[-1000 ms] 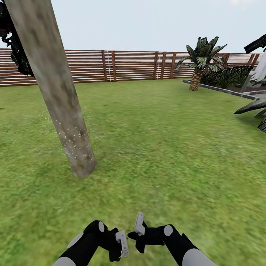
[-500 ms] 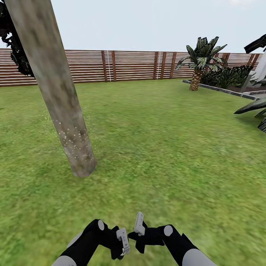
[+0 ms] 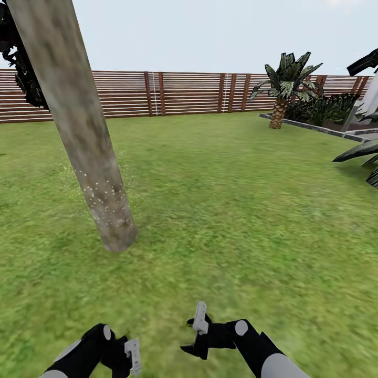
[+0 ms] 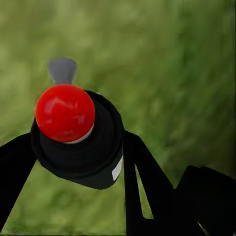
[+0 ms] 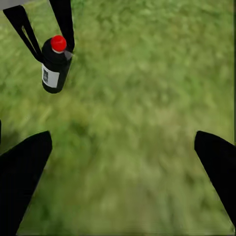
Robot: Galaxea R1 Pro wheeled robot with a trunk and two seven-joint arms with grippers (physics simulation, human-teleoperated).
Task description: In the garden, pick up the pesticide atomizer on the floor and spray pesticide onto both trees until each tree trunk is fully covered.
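Left wrist view: my left tool [image 4: 81, 147] pinches the black, red-capped pesticide atomizer bottle [image 4: 78, 140]. My right tool [image 5: 120, 182] hangs spread above green lawn [image 5: 147, 98], the mottled grey-tan tree trunk [image 3: 86, 152] ahead-left of both.

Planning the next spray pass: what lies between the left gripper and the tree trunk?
Bare lawn alone, in the head view, separates the left gripper, shut on the atomizer, from the tree trunk.

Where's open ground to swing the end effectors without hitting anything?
Wide bare lawn runs from the tree trunk across to the palm and back to the fence. Tight only near the trunk base and the dark leaves at right.
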